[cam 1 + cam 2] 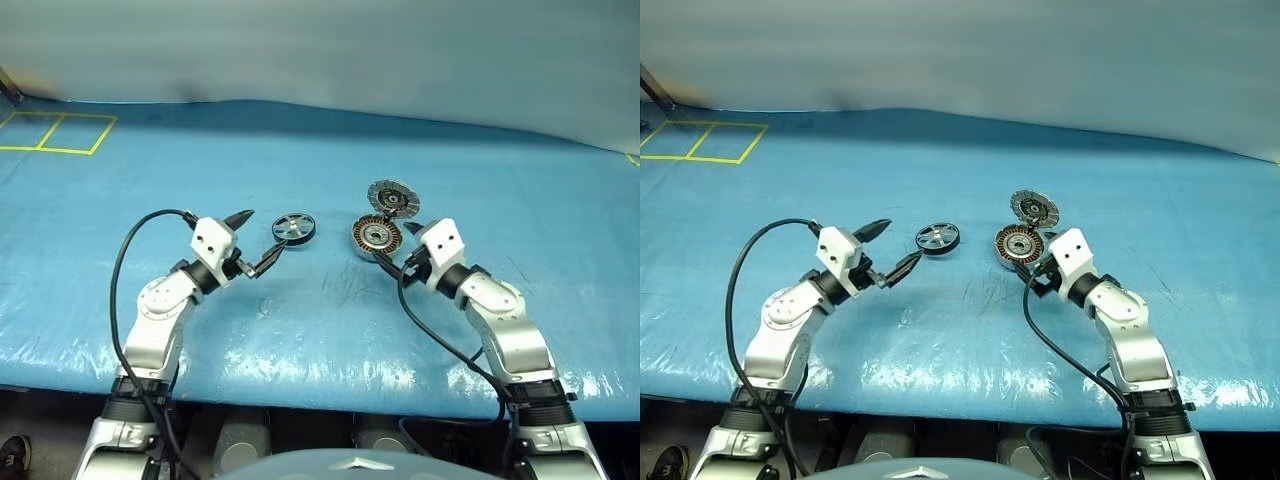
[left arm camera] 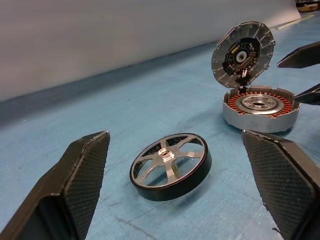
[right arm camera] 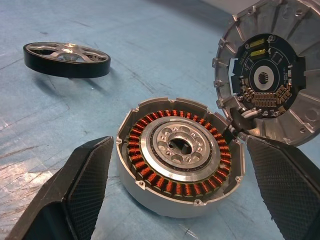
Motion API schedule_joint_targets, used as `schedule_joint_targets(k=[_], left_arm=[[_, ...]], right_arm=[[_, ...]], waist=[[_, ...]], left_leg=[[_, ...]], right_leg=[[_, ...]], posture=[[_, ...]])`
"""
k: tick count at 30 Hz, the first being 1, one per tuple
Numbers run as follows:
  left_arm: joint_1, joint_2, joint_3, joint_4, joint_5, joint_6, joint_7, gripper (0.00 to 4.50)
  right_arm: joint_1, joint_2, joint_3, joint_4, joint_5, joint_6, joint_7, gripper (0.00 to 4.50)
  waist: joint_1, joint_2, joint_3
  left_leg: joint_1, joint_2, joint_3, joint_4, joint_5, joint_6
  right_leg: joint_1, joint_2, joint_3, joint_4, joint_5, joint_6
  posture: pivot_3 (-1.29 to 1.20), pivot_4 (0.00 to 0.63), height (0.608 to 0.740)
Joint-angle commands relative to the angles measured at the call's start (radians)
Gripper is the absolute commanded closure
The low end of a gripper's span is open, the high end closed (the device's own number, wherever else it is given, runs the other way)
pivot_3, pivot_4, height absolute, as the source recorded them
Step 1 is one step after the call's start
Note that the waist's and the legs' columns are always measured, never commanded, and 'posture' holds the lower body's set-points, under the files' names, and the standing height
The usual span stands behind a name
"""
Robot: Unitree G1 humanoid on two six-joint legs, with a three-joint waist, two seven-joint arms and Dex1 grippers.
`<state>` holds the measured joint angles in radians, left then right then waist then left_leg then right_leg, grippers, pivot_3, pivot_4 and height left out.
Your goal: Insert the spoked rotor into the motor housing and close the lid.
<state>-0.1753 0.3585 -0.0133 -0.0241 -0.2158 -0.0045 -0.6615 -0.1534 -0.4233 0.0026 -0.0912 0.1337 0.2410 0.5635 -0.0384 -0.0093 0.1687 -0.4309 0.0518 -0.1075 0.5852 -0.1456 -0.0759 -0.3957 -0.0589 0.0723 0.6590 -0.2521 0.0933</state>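
Observation:
The spoked rotor, with its dark rim and silver spokes, lies flat on the blue table. My left gripper is open just short of it, one finger on either side of the line to the wheel and touching nothing. To the right stands the motor housing, its copper windings ringing a silver centre. The lid is hinged to the housing's far rim and stands up open, dark inner face showing. My right gripper is open right at the housing's near side, which lies between its fingers without contact.
A wrinkled blue sheet covers the table, and its front edge runs beneath my arms. Yellow tape squares mark the far left corner. A pale wall rises behind the table.

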Motion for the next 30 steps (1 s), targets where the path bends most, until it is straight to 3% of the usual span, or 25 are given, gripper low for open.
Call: schedule_joint_targets(k=[1,8,11,15,18,26,30], left_arm=[[-0.016,-0.002,-0.004,0.001,-0.006,-0.007,-0.007,0.00],[-0.019,-0.004,-0.007,0.005,-0.005,-0.008,-0.011,0.00],[-0.020,0.003,-0.017,0.009,0.011,-0.007,-0.014,0.00],[-0.022,-0.007,-0.022,0.016,0.009,-0.012,-0.016,0.00],[-0.026,-0.013,-0.033,0.025,0.012,-0.016,-0.018,0.00],[-0.020,-0.041,-0.031,0.024,0.013,-0.043,0.006,0.00],[0.017,-0.045,-0.020,-0.002,0.010,-0.049,0.021,0.00]], right_arm=[[-0.002,-0.001,-0.012,-0.041,0.017,-0.024,0.006,0.04],[-0.005,-0.026,-0.002,-0.054,0.029,0.014,0.047,0.04],[-0.018,-0.132,0.072,-0.090,-0.053,0.034,0.122,0.04],[-0.156,-0.318,0.181,-0.108,-0.168,0.031,0.273,0.04],[-0.284,-0.382,0.251,-0.065,-0.222,0.002,0.367,0.04],[-0.537,-0.373,0.405,0.177,-0.272,-0.101,0.618,0.04],[-0.614,-0.341,0.443,0.310,-0.305,-0.155,0.672,0.04]], waist=[[0.000,0.000,0.000],[0.000,0.000,0.000],[0.000,0.000,0.000],[-0.004,0.001,0.001],[-0.006,0.001,0.001],[0.002,-0.001,0.002],[0.000,-0.001,0.002]], left_leg=[[0.000,0.000,0.000,0.000,0.000,0.000],[0.000,0.000,0.000,0.000,0.000,0.000],[0.000,0.000,0.000,0.000,0.000,0.000],[0.000,0.000,0.000,0.002,0.000,0.000],[0.000,0.000,0.001,0.003,0.000,0.000],[-0.001,0.000,0.001,0.002,-0.001,0.000],[-0.001,0.000,0.001,0.001,-0.001,0.000]], right_leg=[[0.000,0.000,0.000,0.000,0.000,0.000],[0.000,0.000,0.000,0.000,0.000,0.000],[0.000,0.000,0.000,0.000,0.000,0.000],[0.000,0.000,0.000,0.000,0.000,0.000],[0.000,0.000,0.000,0.001,0.000,0.000],[0.000,0.000,0.000,-0.002,0.001,0.001],[0.000,0.000,0.000,-0.001,0.001,0.001]], posture=[[0.00,0.150,0.740],[0.00,0.150,0.740],[0.00,0.150,0.740],[0.00,0.150,0.740],[0.00,0.150,0.740],[0.00,0.150,0.740],[0.00,0.150,0.740]])
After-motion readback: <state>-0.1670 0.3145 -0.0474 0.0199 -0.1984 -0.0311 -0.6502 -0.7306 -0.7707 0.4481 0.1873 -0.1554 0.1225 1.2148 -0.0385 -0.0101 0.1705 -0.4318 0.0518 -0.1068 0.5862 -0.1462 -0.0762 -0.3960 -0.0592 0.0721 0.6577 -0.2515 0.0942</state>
